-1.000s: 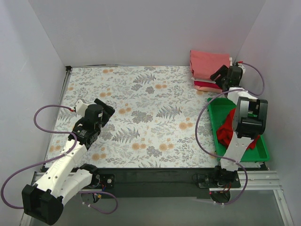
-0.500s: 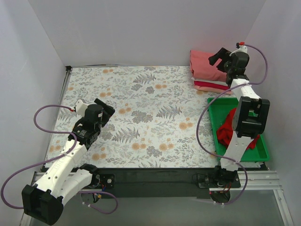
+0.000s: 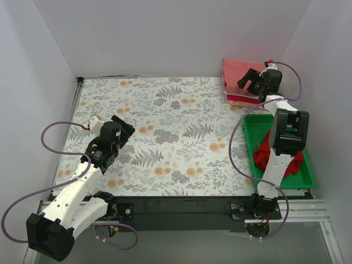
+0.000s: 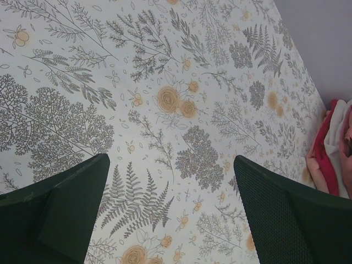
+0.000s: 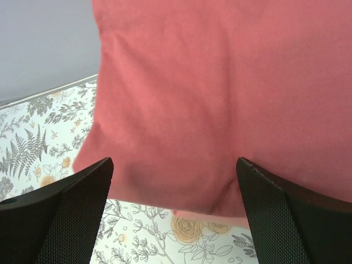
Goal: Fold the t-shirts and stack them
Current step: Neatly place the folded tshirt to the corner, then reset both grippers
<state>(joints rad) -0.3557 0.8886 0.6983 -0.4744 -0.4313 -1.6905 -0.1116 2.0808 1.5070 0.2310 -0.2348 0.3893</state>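
A stack of folded t-shirts (image 3: pixel 240 82) lies at the table's far right corner, a dusty salmon-red shirt (image 5: pixel 231 93) on top, with crimson, white and peach layers below. My right gripper (image 3: pixel 248 81) hovers open and empty just above the stack's near edge; its fingers (image 5: pixel 66 214) frame the salmon shirt. A bright red shirt (image 3: pixel 265 151) lies crumpled in the green tray (image 3: pixel 305 177). My left gripper (image 3: pixel 125 127) is open and empty over the table's left side. The stack's edge (image 4: pixel 330 148) shows at the right of the left wrist view.
The floral tablecloth (image 3: pixel 170 132) covers the table. White walls close in on the left, back and right. The right arm stretches over the green tray. Purple cables loop from both arms.
The right gripper lifted from the stack's front edge, swung up and back, then came down over the top shirt. The left arm has stayed still.
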